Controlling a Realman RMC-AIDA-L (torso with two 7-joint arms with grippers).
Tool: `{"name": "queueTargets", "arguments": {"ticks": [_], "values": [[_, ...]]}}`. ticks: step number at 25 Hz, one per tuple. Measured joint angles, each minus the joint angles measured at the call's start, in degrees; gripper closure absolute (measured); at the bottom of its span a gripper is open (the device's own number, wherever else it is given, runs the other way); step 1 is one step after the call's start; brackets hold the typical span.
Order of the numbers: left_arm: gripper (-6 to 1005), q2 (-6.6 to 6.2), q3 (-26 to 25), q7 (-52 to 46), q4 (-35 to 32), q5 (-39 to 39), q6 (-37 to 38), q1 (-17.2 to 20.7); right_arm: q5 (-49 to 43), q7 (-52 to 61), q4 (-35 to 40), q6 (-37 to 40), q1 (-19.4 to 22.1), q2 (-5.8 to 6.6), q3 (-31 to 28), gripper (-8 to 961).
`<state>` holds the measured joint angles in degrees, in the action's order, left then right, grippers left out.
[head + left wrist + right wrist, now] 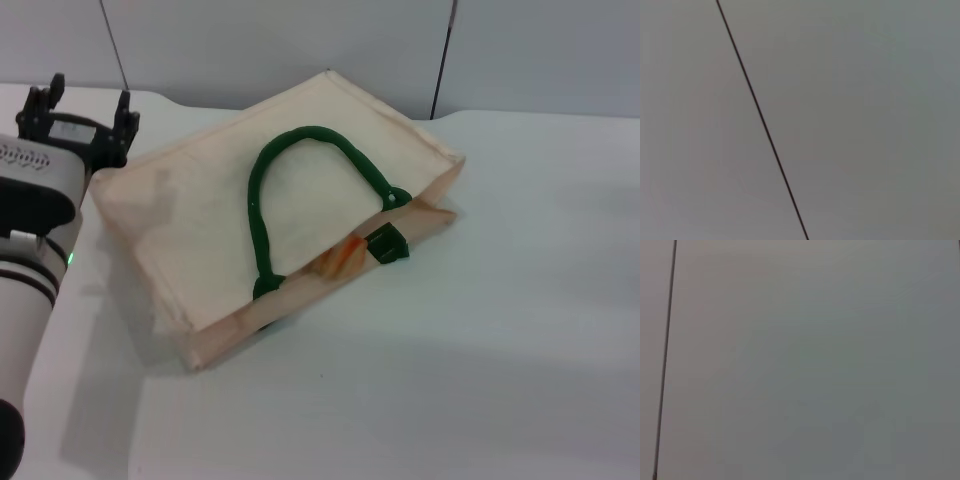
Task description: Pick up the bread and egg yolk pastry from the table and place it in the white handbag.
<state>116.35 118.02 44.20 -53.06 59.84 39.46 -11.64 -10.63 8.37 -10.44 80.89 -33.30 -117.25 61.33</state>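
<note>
1. The white handbag (200, 210) lies flat on its side on the white worktop (480, 350), in the centre-left of the head view. It is a cream, off-white fabric tote with faint darker smudges on the upper panel.
2. The mouth of the white handbag faces the near-right side of the worktop. One corner of the opening, at the far right, is folded inward.
3. A dark green rope-like handle (290, 170) forms an arch lying on the upper fabric panel. Both handle ends terminate near the edge of the opening. A green tab (387, 244) sits at the mouth, just beside the right handle end.
4. The bread (340, 260) is inside the white handbag. Only a small section with orange and pale stripes shows in the opening, between the two handle ends. The remainder is covered by fabric.
5. The egg yolk pastry is not visible in any view.
6. The left gripper (84, 106) is raised at the far-left edge of the head view, beside the far-left corner of the white handbag. Its dark fingers are spread apart and hold nothing.
7. The right gripper appears in no view.
8. Both wrist views show only a plain grey wall (865, 100) crossed by a thin dark seam (762, 122).
</note>
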Motion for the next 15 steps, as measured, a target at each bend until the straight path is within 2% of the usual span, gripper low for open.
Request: {"name": "queueTargets", "arguments": {"ticks": [10,15], "values": [[275,0.1,3.1,-4.7,5.5,0.1,3.5,-0.4,-0.5,-0.4,-0.4,-0.5,0.0,0.0,-0.1,105],[275,0.11,5.1,-5.3,6.3,0.1,4.6,0.0,-0.5,-0.5,-2.0,0.0,0.2,0.01,0.1,105]]}}
